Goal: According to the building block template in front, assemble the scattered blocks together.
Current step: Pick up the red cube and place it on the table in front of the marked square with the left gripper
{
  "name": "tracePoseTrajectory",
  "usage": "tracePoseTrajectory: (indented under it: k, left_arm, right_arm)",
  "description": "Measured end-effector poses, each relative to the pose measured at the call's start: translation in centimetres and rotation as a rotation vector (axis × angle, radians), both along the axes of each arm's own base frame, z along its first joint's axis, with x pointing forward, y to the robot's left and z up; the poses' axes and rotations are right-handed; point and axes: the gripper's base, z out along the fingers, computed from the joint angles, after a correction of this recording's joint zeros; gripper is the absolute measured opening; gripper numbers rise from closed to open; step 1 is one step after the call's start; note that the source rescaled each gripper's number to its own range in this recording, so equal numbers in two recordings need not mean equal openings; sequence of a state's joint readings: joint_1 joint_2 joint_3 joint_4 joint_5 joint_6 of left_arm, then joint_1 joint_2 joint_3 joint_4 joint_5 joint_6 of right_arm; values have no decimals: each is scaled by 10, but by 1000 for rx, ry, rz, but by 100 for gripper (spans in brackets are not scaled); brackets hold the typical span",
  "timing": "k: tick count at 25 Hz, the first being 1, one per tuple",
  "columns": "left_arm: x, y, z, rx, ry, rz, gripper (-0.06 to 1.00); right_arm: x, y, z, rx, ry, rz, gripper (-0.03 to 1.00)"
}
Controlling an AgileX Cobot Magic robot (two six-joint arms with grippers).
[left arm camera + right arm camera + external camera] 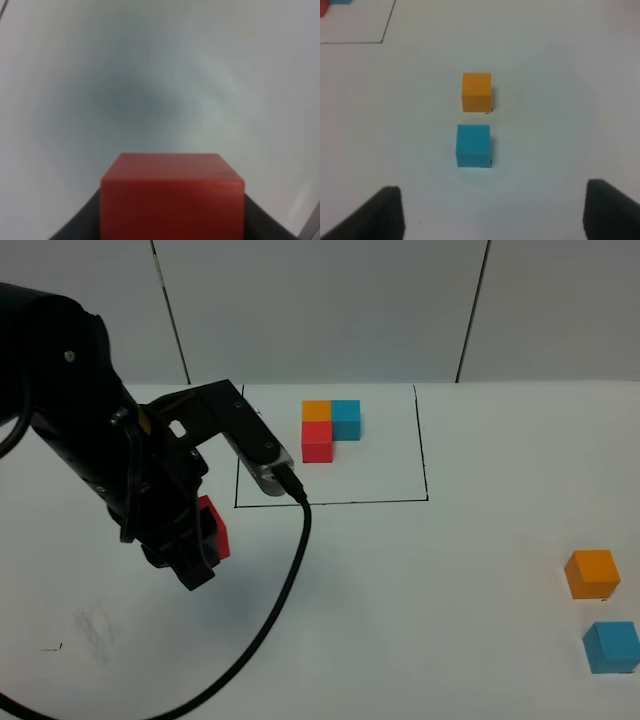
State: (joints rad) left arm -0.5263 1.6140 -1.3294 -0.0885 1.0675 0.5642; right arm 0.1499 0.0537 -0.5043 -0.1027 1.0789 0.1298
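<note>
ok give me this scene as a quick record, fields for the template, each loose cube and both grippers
template: black-line rectangle at the far side of the table, framing a touching L of orange, blue and red cubes
red cube: held in the left gripper, outside the frame near its front left corner
orange cube: loose on the table, far right
light blue cube: loose, just in front of the orange cube, not touching it
left gripper: fingers shut on the red cube
right gripper: fingers open, empty, well back from and high above the two loose cubes
assembled so far: nothing

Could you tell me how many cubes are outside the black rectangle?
3: small red cube in the left gripper; small orange cube and light-blue cube on the table, right side.
</note>
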Motion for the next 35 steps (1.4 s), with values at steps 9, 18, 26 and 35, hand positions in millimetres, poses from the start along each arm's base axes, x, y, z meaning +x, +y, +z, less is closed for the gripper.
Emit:
tracePoseTrajectory:
  k: [9,18,26,35]
  left_arm:
    - [13,-31,-57,146,67,-215,0]
    - [22,-99,-67,158,11,-385,0]
    - [25,-127,-104,100,55,-370,0]
    - [22,-142,-113,24,44,-356,0]
  right_arm:
    - [0,0,0,0,0,0,52]
    - [0,0,0,0,0,0,52]
    - [0,0,0,0,0,0,52]
    - [0,0,0,0,0,0,52]
